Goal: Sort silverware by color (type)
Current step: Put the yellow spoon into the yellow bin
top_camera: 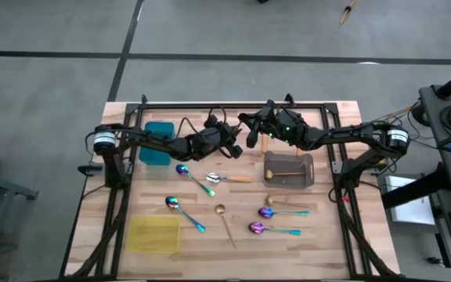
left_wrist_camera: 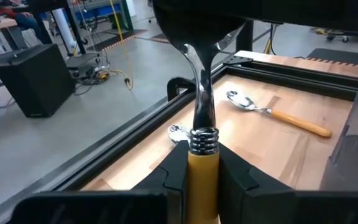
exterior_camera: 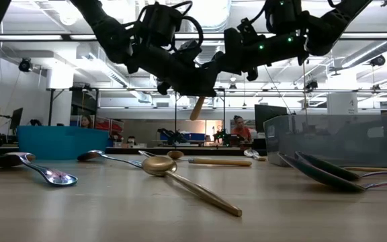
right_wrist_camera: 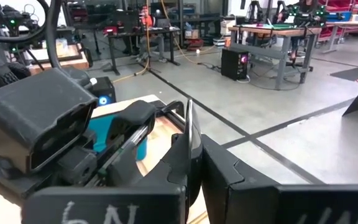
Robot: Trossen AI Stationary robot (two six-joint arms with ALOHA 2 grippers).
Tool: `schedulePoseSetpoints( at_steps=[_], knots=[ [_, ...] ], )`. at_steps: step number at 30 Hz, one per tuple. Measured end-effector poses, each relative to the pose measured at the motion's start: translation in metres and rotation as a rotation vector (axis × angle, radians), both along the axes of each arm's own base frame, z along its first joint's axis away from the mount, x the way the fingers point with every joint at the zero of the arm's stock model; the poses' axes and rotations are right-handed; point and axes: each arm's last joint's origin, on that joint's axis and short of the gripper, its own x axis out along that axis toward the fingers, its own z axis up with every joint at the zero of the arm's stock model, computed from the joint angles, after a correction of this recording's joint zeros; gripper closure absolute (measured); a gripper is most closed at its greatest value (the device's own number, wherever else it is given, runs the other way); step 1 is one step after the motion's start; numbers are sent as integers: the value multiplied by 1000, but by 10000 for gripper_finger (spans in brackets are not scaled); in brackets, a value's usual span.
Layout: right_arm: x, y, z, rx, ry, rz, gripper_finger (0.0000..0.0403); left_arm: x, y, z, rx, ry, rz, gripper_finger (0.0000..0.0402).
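Both grippers meet above the table's far middle, sharing one spoon: silver with an orange handle [left_wrist_camera: 202,177]. My left gripper [top_camera: 236,149] comes from the left and is shut on the handle. My right gripper [top_camera: 252,135] comes from the right and is shut on the bowl [right_wrist_camera: 189,134]. The handle's free end [exterior_camera: 197,107] slants down below the grippers, clear of the table. Another orange-handled spoon [top_camera: 229,178] lies flat on the table. So do three iridescent spoons [top_camera: 194,178], [top_camera: 185,213], [top_camera: 276,211] and a gold spoon [top_camera: 225,222]. My left gripper [left_wrist_camera: 202,186] pinches the orange handle just behind its ribbed silver collar [left_wrist_camera: 204,140], one finger [left_wrist_camera: 169,177] on each side. The spoon runs straight on past the fingers, along them. It is lifted clear of the table. My right gripper [right_wrist_camera: 194,158] pinches the spoon's bowl, which stands edge-on between the two fingers [right_wrist_camera: 222,171]. In the left wrist view the bowl shows dark and shiny above the neck [left_wrist_camera: 199,81], only partly in sight. The spoon hangs clear of the table.
A teal tray [top_camera: 159,142] sits far left, a yellow tray [top_camera: 153,233] near left. The grey tray [top_camera: 290,168] to the right holds a gold spoon [top_camera: 284,174]. A fourth iridescent spoon [top_camera: 272,229] lies near right. Black rails edge the table.
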Motion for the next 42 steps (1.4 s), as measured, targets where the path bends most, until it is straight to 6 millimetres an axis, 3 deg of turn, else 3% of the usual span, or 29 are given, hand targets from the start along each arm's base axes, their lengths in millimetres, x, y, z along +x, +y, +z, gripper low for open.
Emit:
schedulePoseSetpoints(
  at_steps=[9,21,27,33,37,42],
  knots=[
    [0,0,-1,-6,14,-13,377,-1,0,1,-22,-14,3,373],
    [-5,-2,-1,27,38,-27,261,-8,-3,11,-87,8,-27,393],
    [-19,2,14,22,74,-25,232,-33,-12,43,-124,97,-67,393],
    [-37,8,26,18,154,-34,231,-69,-21,82,-182,122,-137,393],
    [-51,13,32,-4,226,-23,232,-89,-30,102,-320,74,-261,393],
    [-66,19,39,-8,277,-17,233,-109,-50,110,-561,102,-461,393]
  ],
)
